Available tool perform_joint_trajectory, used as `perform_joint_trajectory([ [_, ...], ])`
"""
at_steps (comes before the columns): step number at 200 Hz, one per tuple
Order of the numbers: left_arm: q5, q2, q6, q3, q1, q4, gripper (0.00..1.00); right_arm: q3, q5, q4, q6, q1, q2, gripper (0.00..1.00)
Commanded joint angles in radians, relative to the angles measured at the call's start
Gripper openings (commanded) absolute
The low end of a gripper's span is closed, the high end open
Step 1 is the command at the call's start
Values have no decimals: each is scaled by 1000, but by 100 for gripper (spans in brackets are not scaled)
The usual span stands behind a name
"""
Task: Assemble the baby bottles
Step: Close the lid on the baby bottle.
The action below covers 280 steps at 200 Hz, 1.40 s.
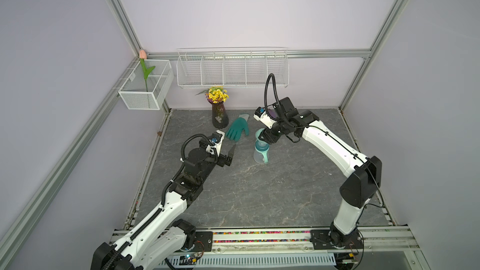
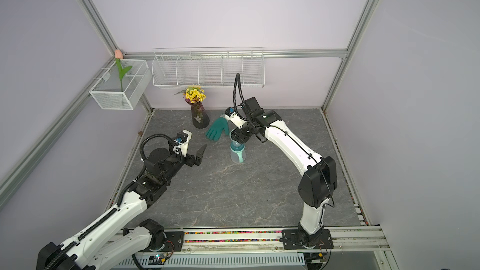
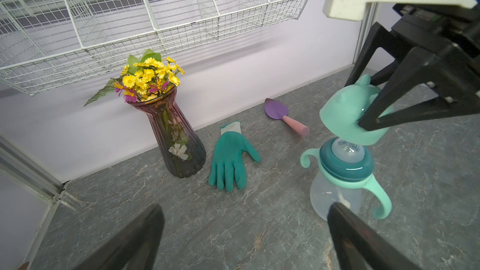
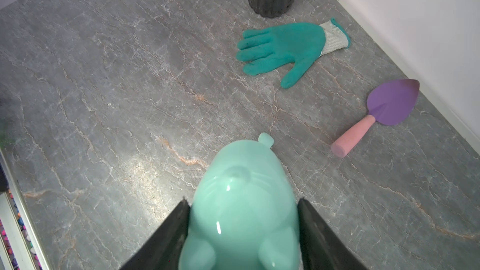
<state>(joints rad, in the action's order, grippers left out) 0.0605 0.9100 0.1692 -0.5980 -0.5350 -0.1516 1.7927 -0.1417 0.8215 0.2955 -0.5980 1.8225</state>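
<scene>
We see the right gripper (image 4: 243, 203) clamped on the mint domed cap (image 3: 345, 115), tilted just above the teal nipple collar (image 3: 345, 164) of the upright bottle (image 3: 333, 193). The left gripper (image 3: 245, 227) hovers beside the bottle, jaws wide apart, empty.

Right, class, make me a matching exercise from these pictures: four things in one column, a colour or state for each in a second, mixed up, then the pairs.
Column one:
1 cap
2 glove
3 trowel
4 bottle

Column two:
A standing upright, uncapped
B lying flat beside the vase
C held in the right gripper
D purple blade, pink handle

Pairs: 1-C, 2-B, 3-D, 4-A
</scene>
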Motion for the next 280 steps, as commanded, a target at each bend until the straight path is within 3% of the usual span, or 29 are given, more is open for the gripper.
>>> perform_joint_trajectory([
  [1,14,-4,8,-5,-1,4,99,35,10,50,5,-7,23,64],
  [198,17,6,14,-2,-1,7,99,85,13,121,3,-17,118,73],
  [280,17,23,17,-5,0,3,99,67,25,100,-2,-19,90,75],
])
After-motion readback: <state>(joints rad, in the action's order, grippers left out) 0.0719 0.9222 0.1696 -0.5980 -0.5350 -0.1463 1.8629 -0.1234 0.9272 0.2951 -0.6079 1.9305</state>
